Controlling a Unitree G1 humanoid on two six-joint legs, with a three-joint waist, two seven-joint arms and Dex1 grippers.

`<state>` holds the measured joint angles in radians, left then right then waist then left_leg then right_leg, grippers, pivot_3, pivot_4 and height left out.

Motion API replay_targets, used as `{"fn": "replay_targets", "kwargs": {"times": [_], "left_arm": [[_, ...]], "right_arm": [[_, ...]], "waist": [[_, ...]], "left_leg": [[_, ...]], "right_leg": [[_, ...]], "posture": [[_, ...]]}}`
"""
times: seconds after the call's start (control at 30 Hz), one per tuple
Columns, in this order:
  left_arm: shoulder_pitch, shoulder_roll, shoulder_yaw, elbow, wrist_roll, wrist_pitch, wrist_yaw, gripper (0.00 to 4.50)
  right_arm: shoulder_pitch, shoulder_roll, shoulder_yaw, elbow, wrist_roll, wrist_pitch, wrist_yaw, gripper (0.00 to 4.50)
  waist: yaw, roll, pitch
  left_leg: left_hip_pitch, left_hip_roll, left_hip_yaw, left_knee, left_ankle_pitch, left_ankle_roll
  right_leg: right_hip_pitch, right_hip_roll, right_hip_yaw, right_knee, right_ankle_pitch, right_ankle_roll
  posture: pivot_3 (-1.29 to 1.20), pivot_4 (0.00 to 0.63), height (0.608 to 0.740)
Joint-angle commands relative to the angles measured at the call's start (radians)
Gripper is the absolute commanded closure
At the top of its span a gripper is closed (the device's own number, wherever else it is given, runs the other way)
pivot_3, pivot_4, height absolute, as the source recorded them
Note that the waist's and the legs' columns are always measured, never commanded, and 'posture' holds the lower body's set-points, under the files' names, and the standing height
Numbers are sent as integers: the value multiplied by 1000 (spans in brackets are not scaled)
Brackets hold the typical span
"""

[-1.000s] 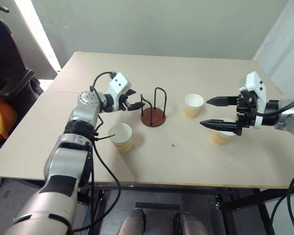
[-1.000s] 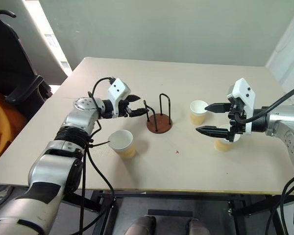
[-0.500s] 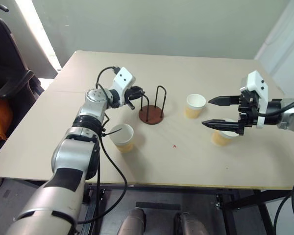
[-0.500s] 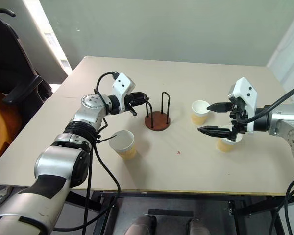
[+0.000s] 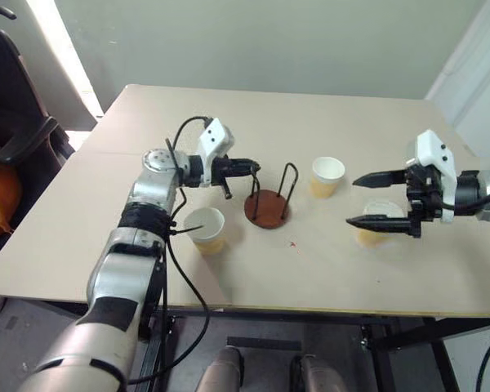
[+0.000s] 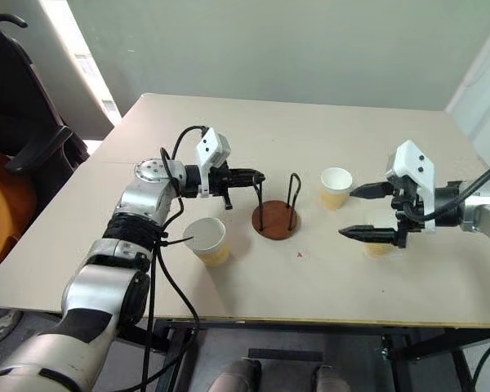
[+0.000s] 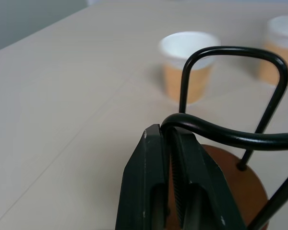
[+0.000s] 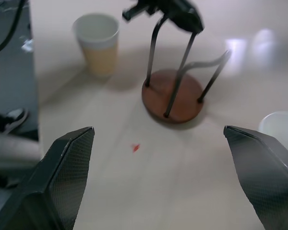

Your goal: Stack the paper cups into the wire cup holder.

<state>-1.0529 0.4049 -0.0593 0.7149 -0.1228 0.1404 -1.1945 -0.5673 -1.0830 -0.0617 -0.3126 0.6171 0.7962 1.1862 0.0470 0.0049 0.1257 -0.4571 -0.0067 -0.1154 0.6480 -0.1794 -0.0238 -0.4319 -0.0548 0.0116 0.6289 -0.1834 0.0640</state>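
The wire cup holder [image 5: 268, 206] stands at the centre of the frame on the table [image 5: 327, 122], its reddish-brown disc flat on the surface and its black loops upright. The left gripper [image 5: 247, 167], reaching in from centre left, has its two fingers pinched narrow on the top of the near loop; the left wrist view shows the wire clamped between them. Judging by that hold, the grip is there to steady or shift the holder so cups can be dropped in. The three paper cups are all loose and none is in the holder: one [image 5: 204, 229] lower left of it beside the left arm, one [image 5: 327, 176] just right of it, one [image 5: 374, 222] at centre right. The right gripper [image 5: 369, 200] hangs with its fingers spread wide and empty, about the level of that third cup, apparently poised to take it first
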Motion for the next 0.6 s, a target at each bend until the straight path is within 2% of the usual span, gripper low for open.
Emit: {"fn": "replay_targets", "kwargs": {"times": [0.03, 0.3, 0.6], "left_arm": [[78, -37, -25, -277, -27, 123, 67, 4473], [266, -123, -74, -552, -40, 290, 231, 4473], [346, -91, -122, -689, -81, 391, 227, 4473]], "right_arm": [[27, -48, 6, -50, -18, -34, 44, 0], [91, -64, 74, -74, -96, -57, 31, 0], [104, -76, 94, -55, -153, -70, 38, 0]], "waist": [[1, 0, 0], [-2, 0, 0], [-6, 0, 0]], "left_leg": [[0, 0, 2, 0, 0, 0], [8, 1, 16, 4, -7, 12], [15, 2, 18, 7, -10, 19]], "right_leg": [[0, 1, 1, 0, 0, 0], [2, -1, 17, 1, 2, 7], [9, -1, 18, 0, 0, 2]], "posture": [[0, 150, 740], [0, 150, 740], [0, 150, 740]]}}
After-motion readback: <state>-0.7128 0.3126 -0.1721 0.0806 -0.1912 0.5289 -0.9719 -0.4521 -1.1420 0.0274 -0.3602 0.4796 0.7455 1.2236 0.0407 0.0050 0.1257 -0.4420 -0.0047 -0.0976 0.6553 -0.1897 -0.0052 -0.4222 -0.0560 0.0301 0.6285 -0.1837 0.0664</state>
